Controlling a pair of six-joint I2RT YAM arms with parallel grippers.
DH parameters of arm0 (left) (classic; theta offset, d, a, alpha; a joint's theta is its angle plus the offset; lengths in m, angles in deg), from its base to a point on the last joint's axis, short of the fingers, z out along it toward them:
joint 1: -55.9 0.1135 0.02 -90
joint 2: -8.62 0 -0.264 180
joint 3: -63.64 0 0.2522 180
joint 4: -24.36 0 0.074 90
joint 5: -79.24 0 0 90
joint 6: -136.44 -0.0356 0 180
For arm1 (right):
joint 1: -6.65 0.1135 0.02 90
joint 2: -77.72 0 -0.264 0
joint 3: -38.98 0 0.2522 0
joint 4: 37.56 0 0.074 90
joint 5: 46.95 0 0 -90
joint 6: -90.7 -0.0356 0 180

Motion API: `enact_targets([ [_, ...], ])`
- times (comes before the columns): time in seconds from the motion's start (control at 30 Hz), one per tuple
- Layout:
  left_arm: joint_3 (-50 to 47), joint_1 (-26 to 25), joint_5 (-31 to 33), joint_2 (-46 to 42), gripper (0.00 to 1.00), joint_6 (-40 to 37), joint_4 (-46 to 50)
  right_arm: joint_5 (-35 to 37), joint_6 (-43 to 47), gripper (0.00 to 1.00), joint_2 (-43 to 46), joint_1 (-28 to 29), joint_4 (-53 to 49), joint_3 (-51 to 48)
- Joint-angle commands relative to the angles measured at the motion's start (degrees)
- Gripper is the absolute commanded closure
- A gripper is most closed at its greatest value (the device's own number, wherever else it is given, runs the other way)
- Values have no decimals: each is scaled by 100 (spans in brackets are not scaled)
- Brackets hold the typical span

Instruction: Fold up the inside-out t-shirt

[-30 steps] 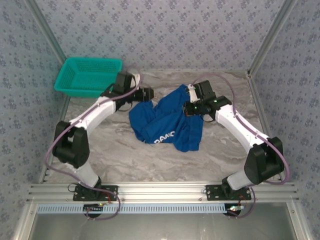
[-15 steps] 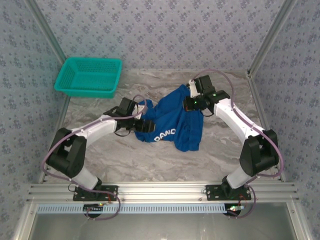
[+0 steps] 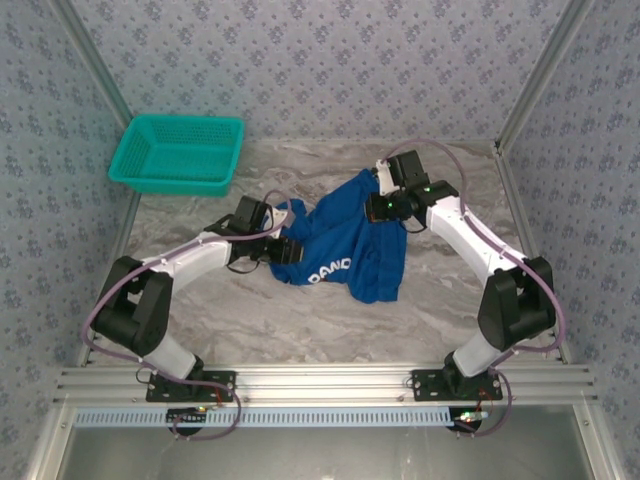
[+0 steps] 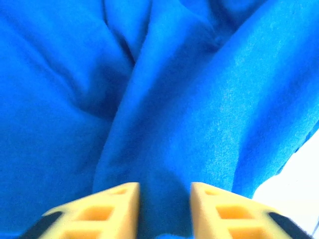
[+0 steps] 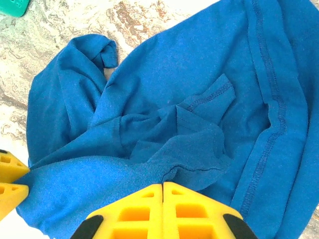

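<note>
The inside-out t-shirt (image 3: pixel 340 240) lies crumpled in a royal-blue heap on the marble table, pale lettering showing at its near edge. My left gripper (image 3: pixel 288 248) is at the heap's left edge. In the left wrist view a thick fold of the shirt (image 4: pixel 164 99) fills the narrow gap between the jaws of the left gripper (image 4: pixel 164 199), which are closed on it. My right gripper (image 3: pixel 380 207) is at the shirt's far right part. Its jaws (image 5: pixel 163 186) are shut together over the shirt (image 5: pixel 174 99). The left gripper's yellow fingers (image 5: pixel 10 167) press into the cloth's left side.
A teal mesh basket (image 3: pixel 170 183) stands at the back left of the table, its corner (image 5: pixel 12 6) also visible from the right wrist. Metal frame posts and patterned walls close in the sides and back. Bare marble (image 3: pixel 300 320) lies in front of the shirt.
My left arm swung from beside the basket down to the shirt's left edge, then its jaws narrowed onto a fold. The right gripper shifted slightly towards the back.
</note>
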Motion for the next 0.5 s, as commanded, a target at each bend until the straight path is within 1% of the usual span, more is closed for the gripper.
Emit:
enact_targets([
  [0.0,9,28,-156,-8,84,-103,-33,-77,83,100,-138,-27,97,168],
  [0.03,30,41,-149,-83,92,-99,-2,-84,61,100,-168,-28,131,202],
  [0.07,37,46,-133,-192,98,-91,-3,-115,21,100,-196,-32,202,239],
  [0.1,32,50,-48,-384,100,-38,-50,-174,-31,100,-260,-24,309,297],
  [0.17,22,46,235,-834,100,96,-177,-259,-196,100,-527,-10,487,557],
  [0.23,40,46,745,-1271,100,274,-280,-235,-286,100,-935,23,441,1017],
  [0.27,11,46,1055,-1484,100,379,-387,-131,-273,98,-1194,37,237,1373],
  [0.3,-3,55,1309,-1635,100,469,-468,26,-203,91,-1376,37,-85,1705],
  [0.33,-6,71,1562,-1754,100,506,-518,267,-78,82,-1465,50,-437,1952],
  [0.37,48,81,1776,-1816,100,517,-464,554,55,73,-1349,77,-579,1932],
  [0.4,100,89,1900,-1828,100,511,-393,788,174,66,-1128,104,-595,1721],
  [0.47,242,132,2151,-1777,100,486,-177,1142,249,52,-398,156,-556,936],
])
